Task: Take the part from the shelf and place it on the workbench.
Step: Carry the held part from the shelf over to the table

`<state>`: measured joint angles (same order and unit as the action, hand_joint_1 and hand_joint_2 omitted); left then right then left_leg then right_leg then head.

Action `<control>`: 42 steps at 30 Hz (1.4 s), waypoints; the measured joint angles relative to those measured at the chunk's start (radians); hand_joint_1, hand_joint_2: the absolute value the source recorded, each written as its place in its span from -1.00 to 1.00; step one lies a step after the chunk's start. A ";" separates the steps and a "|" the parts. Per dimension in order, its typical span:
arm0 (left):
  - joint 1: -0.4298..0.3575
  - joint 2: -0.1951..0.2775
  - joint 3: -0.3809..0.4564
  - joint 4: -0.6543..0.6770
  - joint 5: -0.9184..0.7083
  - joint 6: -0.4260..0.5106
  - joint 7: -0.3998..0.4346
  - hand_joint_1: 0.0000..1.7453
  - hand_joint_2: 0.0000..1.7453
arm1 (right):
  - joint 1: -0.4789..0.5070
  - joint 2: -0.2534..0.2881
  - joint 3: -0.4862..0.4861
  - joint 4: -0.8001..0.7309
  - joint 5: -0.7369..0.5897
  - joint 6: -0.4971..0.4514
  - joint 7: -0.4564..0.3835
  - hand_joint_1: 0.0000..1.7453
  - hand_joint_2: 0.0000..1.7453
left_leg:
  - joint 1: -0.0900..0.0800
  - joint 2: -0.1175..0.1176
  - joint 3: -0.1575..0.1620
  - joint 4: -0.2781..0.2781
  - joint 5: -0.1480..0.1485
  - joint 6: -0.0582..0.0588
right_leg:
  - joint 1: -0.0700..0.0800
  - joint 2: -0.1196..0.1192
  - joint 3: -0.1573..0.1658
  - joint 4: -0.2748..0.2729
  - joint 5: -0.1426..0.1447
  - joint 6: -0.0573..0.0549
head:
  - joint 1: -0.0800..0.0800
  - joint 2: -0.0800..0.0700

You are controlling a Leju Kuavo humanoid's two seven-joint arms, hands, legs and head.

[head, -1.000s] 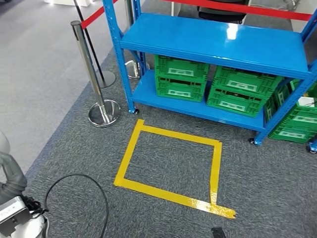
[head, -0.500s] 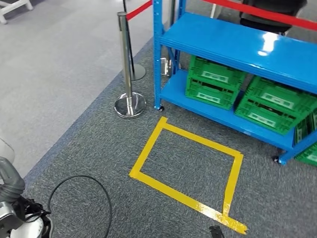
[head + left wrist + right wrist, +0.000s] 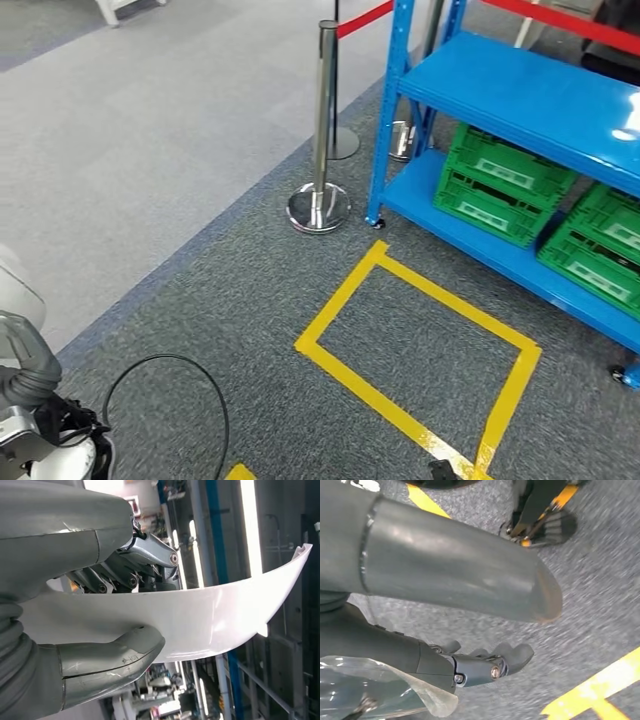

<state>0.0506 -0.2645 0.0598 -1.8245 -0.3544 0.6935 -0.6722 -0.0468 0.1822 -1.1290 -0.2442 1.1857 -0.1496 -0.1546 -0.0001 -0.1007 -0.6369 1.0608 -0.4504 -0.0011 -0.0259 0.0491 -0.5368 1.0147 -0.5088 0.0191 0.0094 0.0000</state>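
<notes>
Part (image 3: 211,615), white, curved and glossy, sits clamped in the left hand (image 3: 113,615): thumb (image 3: 109,655) pressed on one face, darker fingers (image 3: 151,560) on the other. Its tapered far end reaches well past the fingers and stays within the left wrist view; the near end is hidden behind the hand. In the head view a small white piece at the lower left corner is cut off by the picture edge, and it cannot be told for certain what it is.

Right hand (image 3: 471,630) hangs over grey carpet (image 3: 599,610), holding nothing, thumb (image 3: 471,575) extended and apart from the loosely bent fingers (image 3: 497,665). Yellow tape (image 3: 595,690) lies on the carpet beyond its fingertips.

Shelf (image 3: 528,100), blue, with green crates (image 3: 502,180) on its lower level, stands well apart from both hands, ahead and to the right.
</notes>
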 joint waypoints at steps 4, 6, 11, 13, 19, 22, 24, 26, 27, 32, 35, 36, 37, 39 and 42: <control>0.002 0.013 -0.018 0.003 0.001 0.000 0.005 1.00 1.00 | 0.003 0.000 0.000 0.000 0.001 0.001 -0.001 -1.00 -1.00 | 0.006 0.083 -0.101 0.223 -0.107 -0.019 | 0.004 -0.068 0.003 -0.002 -0.004 -0.010 | -0.008 0.000; 0.005 0.018 -0.021 0.005 0.001 0.000 0.006 1.00 1.00 | 0.002 0.000 0.000 0.000 0.001 0.001 -0.001 -1.00 -1.00 | 0.011 0.092 -0.099 0.229 -0.090 -0.023 | 0.005 -0.099 0.006 -0.002 -0.007 -0.009 | -0.008 0.000; 0.004 0.024 -0.030 0.006 0.000 0.000 0.006 1.00 1.00 | -0.002 0.000 0.000 0.000 0.001 0.002 -0.001 -1.00 -1.00 | -0.006 0.172 0.029 -0.019 0.001 -0.002 | 0.013 -0.156 0.019 -0.001 -0.023 0.009 | -0.007 0.000; 0.006 0.026 -0.031 0.006 0.000 0.000 0.006 1.00 1.00 | -0.004 0.000 0.000 0.000 0.001 0.003 -0.001 -1.00 -1.00 | -0.009 0.155 0.027 -0.025 -0.001 0.011 | 0.014 -0.177 0.023 -0.003 -0.026 0.020 | -0.004 0.000; 0.004 0.027 -0.038 0.007 -0.002 0.000 0.006 1.00 1.00 | -0.003 0.001 0.000 0.000 0.001 0.005 -0.001 -1.00 -1.00 | -0.004 0.086 0.034 -0.042 0.005 0.044 | 0.007 -0.054 -0.099 0.239 -0.145 0.033 | 0.005 0.000; 0.005 0.027 -0.038 0.008 -0.005 0.000 0.006 1.00 1.00 | 0.000 0.001 0.000 0.000 0.002 0.006 0.000 -1.00 -1.00 | -0.004 0.043 0.036 -0.039 0.005 0.043 | 0.006 -0.046 -0.110 0.219 -0.087 0.033 | 0.004 0.000; 0.005 0.027 -0.038 0.008 -0.009 0.000 0.006 1.00 1.00 | 0.000 0.001 0.000 0.000 0.003 0.007 0.000 -1.00 -1.00 | -0.004 0.016 0.035 -0.032 0.002 0.037 | 0.000 -0.007 -0.058 0.090 -0.019 0.033 | 0.004 0.000; 0.004 0.027 -0.038 0.008 -0.013 0.000 0.006 1.00 1.00 | 0.000 0.000 0.000 0.000 0.004 0.007 0.000 -1.00 -1.00 | -0.002 -0.006 0.027 -0.025 0.002 0.025 | -0.003 0.028 -0.024 0.021 -0.004 0.029 | 0.004 0.000; 0.004 0.026 -0.038 0.008 -0.014 0.000 0.006 1.00 1.00 | -0.001 0.000 0.000 0.000 0.004 0.008 0.000 -1.00 -1.00 | -0.001 -0.017 0.023 -0.024 0.004 0.018 | -0.001 0.028 -0.018 0.016 -0.008 0.026 | 0.004 0.000; 0.005 0.028 -0.035 0.009 -0.018 0.000 0.006 1.00 1.00 | -0.001 -0.001 0.000 0.000 0.006 0.009 0.000 -1.00 -1.00 | 0.000 0.042 -0.028 0.075 -0.045 -0.006 | 0.001 -0.033 -0.003 0.003 -0.003 -0.002 | -0.005 0.000; 0.004 0.028 -0.034 0.011 -0.019 0.000 0.006 1.00 1.00 | 0.002 -0.001 0.000 0.000 0.007 0.009 0.000 -1.00 -1.00 | 0.004 0.086 -0.107 0.239 -0.109 -0.014 | 0.007 -0.079 0.002 0.003 -0.009 -0.009 | -0.009 0.000; 0.005 0.028 -0.033 0.011 -0.019 0.000 0.006 1.00 1.00 | 0.001 -0.001 0.000 0.000 0.007 0.009 0.000 -1.00 -1.00 | 0.005 0.089 -0.109 0.242 -0.100 -0.013 | 0.008 -0.094 0.004 0.003 -0.012 -0.009 | -0.009 0.000; 0.005 0.028 -0.033 0.012 -0.019 0.000 0.006 1.00 1.00 | 0.001 -0.001 0.000 0.000 0.007 0.009 0.000 -1.00 -1.00 | 0.005 0.092 -0.096 0.217 -0.077 -0.012 | 0.008 -0.107 0.006 0.003 -0.014 -0.008 | -0.009 0.000; 0.005 0.028 -0.032 0.012 -0.019 0.000 0.006 1.00 1.00 | -0.001 -0.001 0.000 0.000 0.007 0.009 0.000 -1.00 -1.00 | 0.005 0.097 -0.065 0.156 -0.038 -0.010 | 0.008 -0.121 0.010 0.003 -0.017 -0.008 | -0.009 0.000; 0.005 0.028 -0.032 0.012 -0.019 0.000 0.006 1.00 1.00 | -0.001 -0.001 0.000 0.000 0.007 0.009 0.000 -1.00 -1.00 | 0.005 0.098 -0.058 0.144 -0.031 -0.009 | 0.008 -0.123 0.010 0.003 -0.017 -0.007 | -0.009 0.000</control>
<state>0.0559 -0.2365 0.0275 -1.8128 -0.3738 0.6939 -0.6664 -0.0475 0.1808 -1.1292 -0.2438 1.1925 -0.1404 -0.1541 0.0051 -0.0023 -0.6952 1.2047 -0.4818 -0.0102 -0.0175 -0.0735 -0.5263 1.0182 -0.5259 0.0118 0.0000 0.0000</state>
